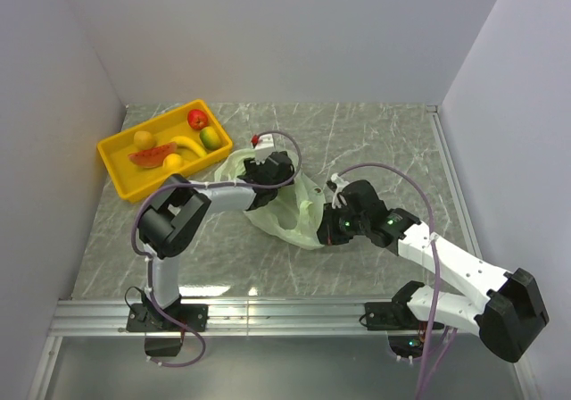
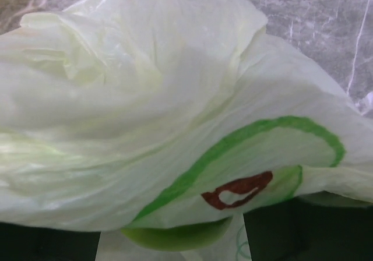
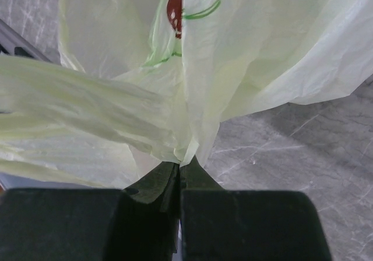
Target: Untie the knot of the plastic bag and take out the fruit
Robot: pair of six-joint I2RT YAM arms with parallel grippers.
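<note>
The pale green plastic bag (image 1: 290,212) lies crumpled mid-table, with green and red printed marks (image 2: 239,190). My left gripper (image 1: 268,170) is pressed into the bag's far side. Its dark fingers (image 2: 309,235) stand apart at the bottom corners of the wrist view, with bag film draped over and between them. My right gripper (image 1: 328,223) is shut on a bunched fold of the bag (image 3: 189,147) at its near right edge. No tied knot shows. A green fruit is still in the bag, between my left gripper's fingers; the other fruit lies in the yellow tray: red apple (image 1: 197,119), mango (image 1: 211,137), banana (image 1: 187,144), watermelon slice (image 1: 152,156) and yellow fruit (image 1: 144,138).
The yellow tray (image 1: 111,163) stands at the far left of the marble table. White walls close in on the left, back and right. A metal rail (image 1: 285,315) runs along the near edge by the arm bases.
</note>
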